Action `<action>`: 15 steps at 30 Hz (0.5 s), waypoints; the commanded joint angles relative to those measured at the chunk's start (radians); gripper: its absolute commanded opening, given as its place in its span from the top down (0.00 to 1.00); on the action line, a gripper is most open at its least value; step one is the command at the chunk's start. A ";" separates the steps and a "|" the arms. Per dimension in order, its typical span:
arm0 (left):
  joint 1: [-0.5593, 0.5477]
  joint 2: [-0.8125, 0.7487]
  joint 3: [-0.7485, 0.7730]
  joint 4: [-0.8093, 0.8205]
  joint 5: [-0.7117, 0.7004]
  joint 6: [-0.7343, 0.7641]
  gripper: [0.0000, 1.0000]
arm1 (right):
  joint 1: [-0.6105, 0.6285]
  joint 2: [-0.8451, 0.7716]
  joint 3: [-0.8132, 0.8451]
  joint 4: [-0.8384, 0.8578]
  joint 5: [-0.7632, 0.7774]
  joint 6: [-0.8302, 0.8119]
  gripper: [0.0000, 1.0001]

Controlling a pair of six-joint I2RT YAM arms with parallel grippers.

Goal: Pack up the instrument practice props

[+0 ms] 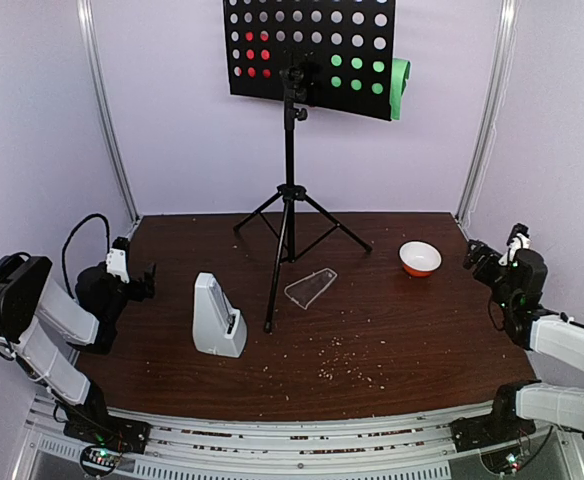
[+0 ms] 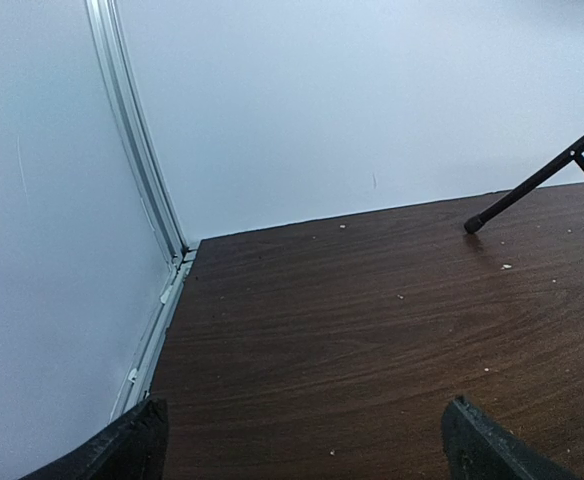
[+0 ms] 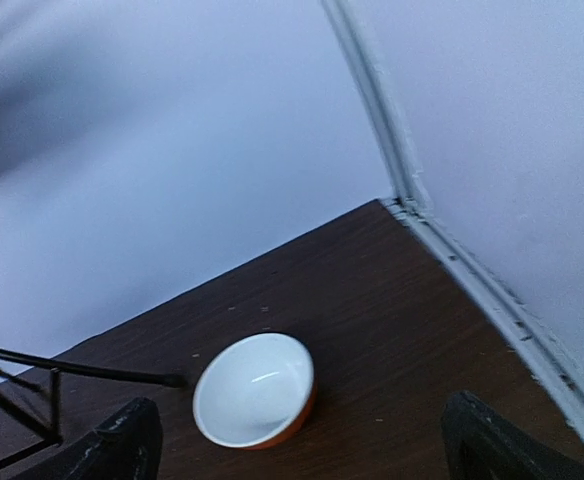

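The black perforated music stand (image 1: 312, 45) rises on tripod legs (image 1: 290, 215) at the back middle of the table. Behind its holes a red sheet (image 1: 255, 55) shows on the left, and a green sheet (image 1: 400, 88) sticks out at the right. The white pyramid metronome (image 1: 217, 318) stands upright at front left, and its clear cover (image 1: 310, 287) lies flat beside the stand's near leg. My left gripper (image 1: 144, 282) (image 2: 304, 445) hangs open at the far left, holding nothing. My right gripper (image 1: 475, 256) (image 3: 297, 440) is open at the far right, just short of the bowl.
A small orange-and-white bowl (image 1: 420, 258) (image 3: 255, 390) sits at right rear. A tripod foot (image 2: 475, 224) rests ahead and to the right of the left gripper, and another leg (image 3: 72, 370) reaches toward the bowl. White walls with metal corner rails (image 2: 137, 170) close in the table (image 1: 392, 340), and crumbs dot its front.
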 commanded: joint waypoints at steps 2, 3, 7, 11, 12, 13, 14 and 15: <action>0.000 -0.010 0.007 0.067 0.013 0.014 0.02 | 0.052 0.137 0.160 0.122 -0.424 0.059 0.00; 0.001 -0.010 0.007 0.068 0.014 0.014 0.02 | 0.110 0.178 0.225 0.052 -0.443 0.037 0.00; 0.001 -0.010 0.007 0.067 0.010 0.012 0.02 | 0.357 0.306 0.439 -0.130 -0.378 -0.123 0.00; 0.001 -0.012 0.007 0.067 0.008 0.013 0.02 | 0.546 0.418 0.578 -0.149 -0.426 -0.205 0.00; 0.001 -0.010 0.008 0.068 0.009 0.013 0.02 | 0.587 0.444 0.612 -0.151 -0.446 -0.224 0.00; 0.000 -0.010 0.008 0.068 0.007 0.013 0.02 | 0.629 0.474 0.650 -0.163 -0.467 -0.243 0.00; 0.000 -0.012 0.007 0.067 0.007 0.013 0.02 | 0.670 0.503 0.688 -0.183 -0.483 -0.262 0.00; 0.000 -0.010 0.007 0.068 0.007 0.013 0.02 | 0.706 0.536 0.733 -0.212 -0.495 -0.284 0.00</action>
